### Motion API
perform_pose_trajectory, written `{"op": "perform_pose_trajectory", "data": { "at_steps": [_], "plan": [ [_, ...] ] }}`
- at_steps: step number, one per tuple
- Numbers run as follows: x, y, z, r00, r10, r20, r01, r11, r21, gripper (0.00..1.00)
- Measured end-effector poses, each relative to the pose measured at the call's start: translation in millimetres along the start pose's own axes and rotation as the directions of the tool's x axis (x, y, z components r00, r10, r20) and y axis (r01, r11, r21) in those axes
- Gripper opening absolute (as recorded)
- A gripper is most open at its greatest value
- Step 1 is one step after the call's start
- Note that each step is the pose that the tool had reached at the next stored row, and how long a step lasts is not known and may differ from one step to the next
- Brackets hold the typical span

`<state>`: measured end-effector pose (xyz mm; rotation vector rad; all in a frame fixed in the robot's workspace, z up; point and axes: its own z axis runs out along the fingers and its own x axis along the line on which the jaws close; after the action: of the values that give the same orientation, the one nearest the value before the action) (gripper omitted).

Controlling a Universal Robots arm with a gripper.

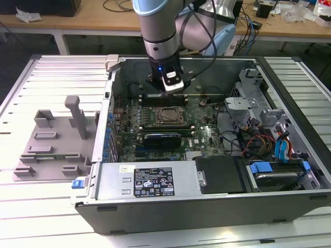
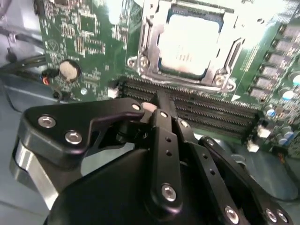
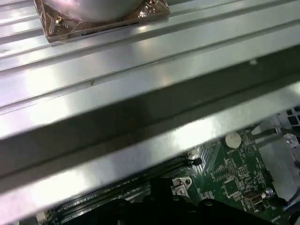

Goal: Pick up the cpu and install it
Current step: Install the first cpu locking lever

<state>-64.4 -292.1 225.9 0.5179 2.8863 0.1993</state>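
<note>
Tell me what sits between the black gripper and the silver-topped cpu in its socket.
In the second wrist view, black memory slots on the green motherboard run between the gripper and the cpu.

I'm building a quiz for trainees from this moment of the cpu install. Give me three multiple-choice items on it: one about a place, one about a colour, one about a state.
1. Where is the cpu?
A. Seated in the motherboard socket
B. On the grey fixture tray
C. Held by the gripper

2. What colour is the motherboard?
A. Red
B. Green
C. White

3. How does the computer case lie?
A. Closed with its side panel on
C. Standing upright on end
B. Open, with its inside facing up

Answers:
1 A: the second wrist view shows the shiny silver chip inside the socket frame, beyond the gripper, whose fingers hold nothing.
2 B: the board is green in both wrist views and the exterior view.
3 B: the exterior view looks straight down into the open case beside the fixture tray.
</note>
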Motion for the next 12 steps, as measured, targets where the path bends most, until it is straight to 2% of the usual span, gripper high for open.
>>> {"op": "perform_pose_trajectory", "data": {
  "at_steps": [3,4,6,7,8,9,11,12],
  "plan": [
    [-2.0,-7.8,-1.0,1.0000,-0.004,0.0040,0.004,0.9999,0.0120,0.11],
    [-2.7,-10.5,-1.3,0.9999,-0.007,0.0078,0.007,0.9997,0.0226,0.11],
    [-3.3,-12.6,-1.5,0.9999,-0.012,0.0124,0.011,0.9993,0.0362,0.11],
    [-4.0,-15.0,-1.9,0.9997,-0.018,0.0186,0.017,0.9983,0.0549,0.11],
    [-4.8,-17.3,-2.2,0.9994,-0.024,0.0228,0.023,0.9974,0.0685,0.11],
    [-5.7,-20.6,-2.5,0.9994,-0.027,0.0232,0.025,0.9972,0.0697,0.11],
    [-5.8,-20.6,-2.5,0.9994,-0.027,0.0208,0.026,0.9972,0.0707,0.11],
    [-6.0,-20.6,-2.3,0.9997,-0.025,-0.0002,0.025,0.9966,0.0784,0.11]
  ]
}}
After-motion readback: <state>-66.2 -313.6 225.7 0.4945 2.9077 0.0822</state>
